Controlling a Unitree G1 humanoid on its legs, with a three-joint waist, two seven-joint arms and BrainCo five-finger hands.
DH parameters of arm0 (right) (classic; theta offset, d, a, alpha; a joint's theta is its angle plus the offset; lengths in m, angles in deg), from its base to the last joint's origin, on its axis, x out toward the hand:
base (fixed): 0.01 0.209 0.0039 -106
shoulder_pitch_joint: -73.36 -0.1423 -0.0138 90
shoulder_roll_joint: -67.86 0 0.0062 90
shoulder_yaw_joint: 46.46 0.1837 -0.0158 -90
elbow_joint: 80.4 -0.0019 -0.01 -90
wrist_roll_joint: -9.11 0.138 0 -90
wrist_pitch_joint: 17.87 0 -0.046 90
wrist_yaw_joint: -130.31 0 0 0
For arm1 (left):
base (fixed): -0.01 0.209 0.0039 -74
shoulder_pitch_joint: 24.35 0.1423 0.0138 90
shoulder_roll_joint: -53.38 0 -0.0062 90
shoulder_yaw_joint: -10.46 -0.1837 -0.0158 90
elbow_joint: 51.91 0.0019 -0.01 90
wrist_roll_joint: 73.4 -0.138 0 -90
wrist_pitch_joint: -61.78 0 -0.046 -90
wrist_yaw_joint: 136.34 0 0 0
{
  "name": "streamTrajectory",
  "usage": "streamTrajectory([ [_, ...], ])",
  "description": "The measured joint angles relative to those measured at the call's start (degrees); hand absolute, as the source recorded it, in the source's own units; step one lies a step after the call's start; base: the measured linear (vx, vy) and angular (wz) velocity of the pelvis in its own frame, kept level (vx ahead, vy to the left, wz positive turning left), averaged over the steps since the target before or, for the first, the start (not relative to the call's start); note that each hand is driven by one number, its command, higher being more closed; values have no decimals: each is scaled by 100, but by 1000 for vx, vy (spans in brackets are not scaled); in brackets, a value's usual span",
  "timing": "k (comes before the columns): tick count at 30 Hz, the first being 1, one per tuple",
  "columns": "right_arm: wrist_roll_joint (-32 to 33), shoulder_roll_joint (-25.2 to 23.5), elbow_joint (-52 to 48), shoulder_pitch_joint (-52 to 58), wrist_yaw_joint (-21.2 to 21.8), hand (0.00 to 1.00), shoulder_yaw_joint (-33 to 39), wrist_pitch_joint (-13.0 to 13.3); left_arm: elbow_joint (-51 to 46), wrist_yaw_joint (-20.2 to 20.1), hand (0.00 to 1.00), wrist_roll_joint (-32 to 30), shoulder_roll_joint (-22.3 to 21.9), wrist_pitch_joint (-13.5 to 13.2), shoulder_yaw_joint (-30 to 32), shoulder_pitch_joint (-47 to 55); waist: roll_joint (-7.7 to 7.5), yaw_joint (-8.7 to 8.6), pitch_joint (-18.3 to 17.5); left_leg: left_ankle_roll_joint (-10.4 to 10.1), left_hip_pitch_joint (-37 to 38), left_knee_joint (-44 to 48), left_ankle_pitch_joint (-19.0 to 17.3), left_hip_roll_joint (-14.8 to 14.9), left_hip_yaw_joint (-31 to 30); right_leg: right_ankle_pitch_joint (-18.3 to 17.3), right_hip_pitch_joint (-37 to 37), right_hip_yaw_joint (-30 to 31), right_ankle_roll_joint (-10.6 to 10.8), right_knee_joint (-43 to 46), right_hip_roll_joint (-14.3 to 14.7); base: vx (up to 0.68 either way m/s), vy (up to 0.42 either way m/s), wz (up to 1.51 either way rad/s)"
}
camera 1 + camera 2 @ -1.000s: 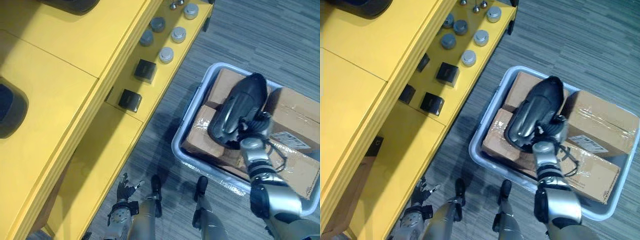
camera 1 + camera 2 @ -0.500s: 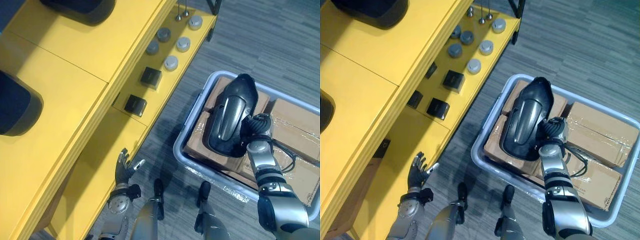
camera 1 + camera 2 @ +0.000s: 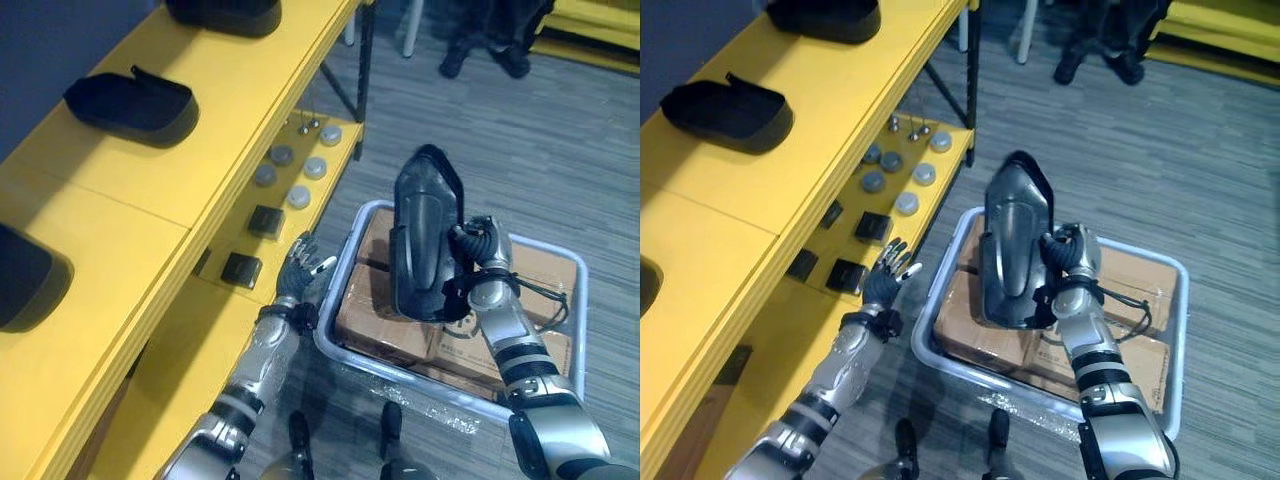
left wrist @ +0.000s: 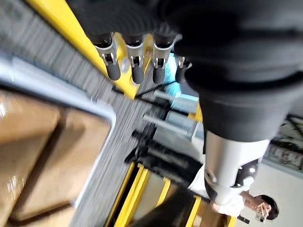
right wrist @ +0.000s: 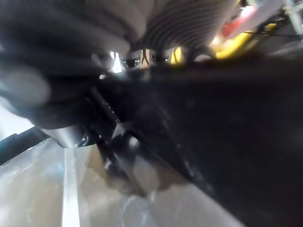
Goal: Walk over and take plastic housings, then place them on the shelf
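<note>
The right robot hand point(image 3: 476, 262) clasps a black housing point(image 3: 420, 235) above the bin point(image 3: 400, 372). The left robot hand point(image 3: 300, 268) — fingers spread, empty — hovers by the shelf point(image 3: 120, 210).

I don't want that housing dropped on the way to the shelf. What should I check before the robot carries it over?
1. Grip: the right hand is curled round the edge of the black plastic housing: ok.
2. Housing clear of the cardboard boxes in the grey bin: cannot tell; its lower end overlaps them in the eye views.
3. Bare spot on the yellow top shelf, beside the housing on the shelf: ok.
4. Left hand open and holding nothing: ok.
5. Path from bin to shelf: not ok; the left hand is raised between them.
</note>
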Motion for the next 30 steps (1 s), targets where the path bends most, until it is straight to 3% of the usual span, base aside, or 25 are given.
streamTrajectory([
  [8,-245,-586,-1061,426,-107,100,-424,28,339,-185,0,988,-125,223,-559,-554,-58,-175,-399,-44,365,-329,97,-6,124,3,205,113,-5,-106,22,-8,38,-7],
  [21,-352,-828,-1420,1103,-112,100,-882,98,120,-466,0,1631,-199,331,-990,-587,-115,-262,-712,-65,747,-858,363,-38,75,2,400,8,-4,-144,33,-17,35,3],
  [25,-483,-787,-1424,1164,-103,100,-724,100,-78,-407,0,1437,-78,330,-991,-583,-131,-247,-749,-51,785,-1004,478,-59,23,3,405,-46,-5,-145,24,-47,27,9],
  [30,-739,-596,-1764,1290,-159,100,209,82,-472,-232,0,479,78,331,-935,-508,-134,-238,-750,-44,757,-1083,559,-95,-88,5,406,-153,-4,-146,5,-51,29,12],
])
